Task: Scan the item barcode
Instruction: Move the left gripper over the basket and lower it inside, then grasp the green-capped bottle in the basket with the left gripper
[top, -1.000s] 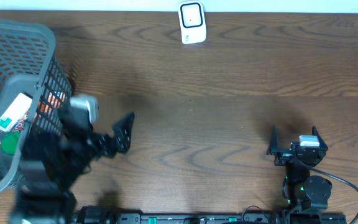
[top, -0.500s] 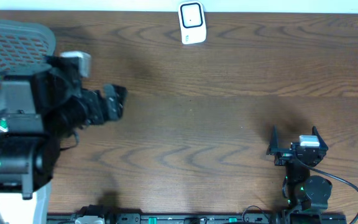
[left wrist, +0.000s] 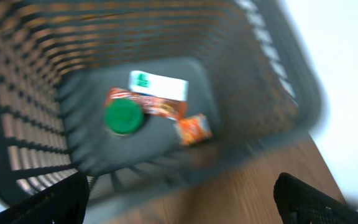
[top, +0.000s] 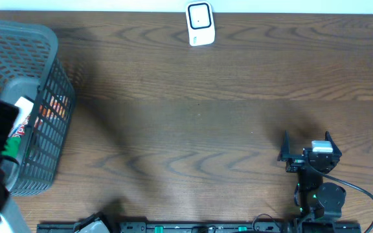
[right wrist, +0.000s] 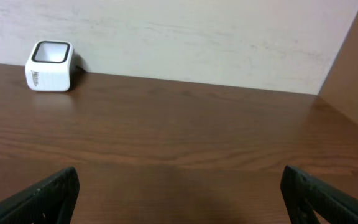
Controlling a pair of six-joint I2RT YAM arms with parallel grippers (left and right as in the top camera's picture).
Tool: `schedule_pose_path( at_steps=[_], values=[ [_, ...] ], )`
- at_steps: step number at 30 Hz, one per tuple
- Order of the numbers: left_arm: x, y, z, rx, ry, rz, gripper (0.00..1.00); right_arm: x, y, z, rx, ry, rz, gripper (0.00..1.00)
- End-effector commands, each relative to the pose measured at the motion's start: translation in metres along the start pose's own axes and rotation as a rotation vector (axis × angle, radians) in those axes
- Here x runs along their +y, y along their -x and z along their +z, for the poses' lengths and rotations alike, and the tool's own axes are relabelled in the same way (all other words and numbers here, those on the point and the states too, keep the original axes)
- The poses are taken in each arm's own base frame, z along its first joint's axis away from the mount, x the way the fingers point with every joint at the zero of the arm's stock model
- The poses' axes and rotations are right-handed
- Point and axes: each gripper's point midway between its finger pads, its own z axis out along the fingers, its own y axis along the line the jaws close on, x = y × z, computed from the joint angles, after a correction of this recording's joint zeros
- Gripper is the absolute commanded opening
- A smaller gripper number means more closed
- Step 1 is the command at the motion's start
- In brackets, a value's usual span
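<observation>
Left gripper (left wrist: 179, 204) swung over basket (left wrist: 30, 93), jaws wide, empty (blurry view); grabbing items (left wrist: 158, 87) likely next. Right gripper (right wrist: 179, 200) spread, idle.

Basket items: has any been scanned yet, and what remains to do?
Nothing looks done: the green-capped container, white box and orange packet lie in the basket. In hand: the left gripper hovers open above them. Left: grasp one and present its barcode to the scanner. The right gripper is open, empty.
</observation>
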Motion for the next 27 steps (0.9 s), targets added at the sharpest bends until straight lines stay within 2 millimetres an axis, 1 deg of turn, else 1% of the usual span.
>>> schedule_pose_path(
  at_steps=[1,7,9,11,15,19,23,27],
  values=[
    [0.025,0.014,0.039,0.037,0.162,-0.163,0.95,0.001,-0.001,0.0,0.002,-0.001,-0.014,0.99],
    [0.042,0.006,0.096,0.187,0.302,-0.212,0.95,0.0,-0.001,0.0,0.002,-0.001,-0.014,0.99],
    [0.05,-0.002,0.114,0.254,0.36,-0.216,0.95,0.0,-0.001,0.0,0.002,-0.001,-0.014,0.99],
    [0.059,-0.012,0.127,0.323,0.419,-0.221,0.95,0.001,-0.001,0.0,0.002,-0.001,-0.014,0.99],
    [0.075,-0.027,0.151,0.414,0.502,-0.237,0.95,0.001,-0.001,0.0,0.002,-0.001,-0.014,0.99],
    [0.088,-0.039,0.174,0.463,0.545,-0.246,0.95,0.001,-0.001,0.0,0.002,-0.001,-0.014,0.99],
    [0.097,-0.055,0.194,0.501,0.572,-0.243,0.96,0.001,-0.001,0.0,0.002,-0.001,-0.014,0.99],
    [0.101,-0.064,0.208,0.509,0.573,-0.242,0.96,0.001,-0.001,0.0,0.002,-0.001,-0.014,0.99]
  ],
)
